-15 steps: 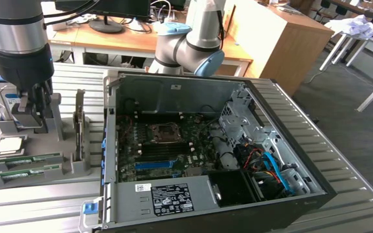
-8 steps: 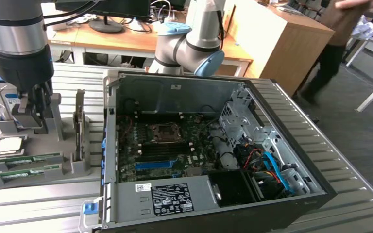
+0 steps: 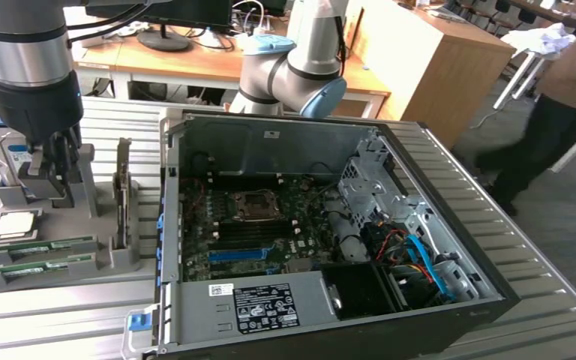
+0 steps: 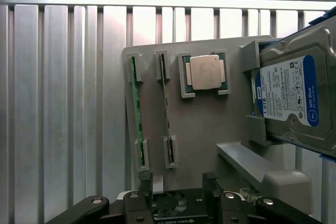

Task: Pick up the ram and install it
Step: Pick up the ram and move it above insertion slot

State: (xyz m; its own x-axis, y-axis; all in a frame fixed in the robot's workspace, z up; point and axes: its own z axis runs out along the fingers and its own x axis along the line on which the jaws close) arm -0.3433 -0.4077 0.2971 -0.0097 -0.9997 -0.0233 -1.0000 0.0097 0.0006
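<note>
The ram (image 4: 138,114) is a long, thin green stick. It stands on its edge in a slot of the grey holder (image 4: 205,124), just beside a second stick (image 4: 167,111) like it.

I'm looking at a bench (image 3: 38,319) with a ribbed metal top, pale slats with narrow grooves between them. Two things stand directly on it. Straight under the tool (image 4: 177,182) sits a grey moulded holder block (image 3: 118,262), flat on the slats. Off to one side of the tool, close against that block, an open black computer case (image 3: 468,315) lies on its side, open face up. Bare slats show around both.
</note>
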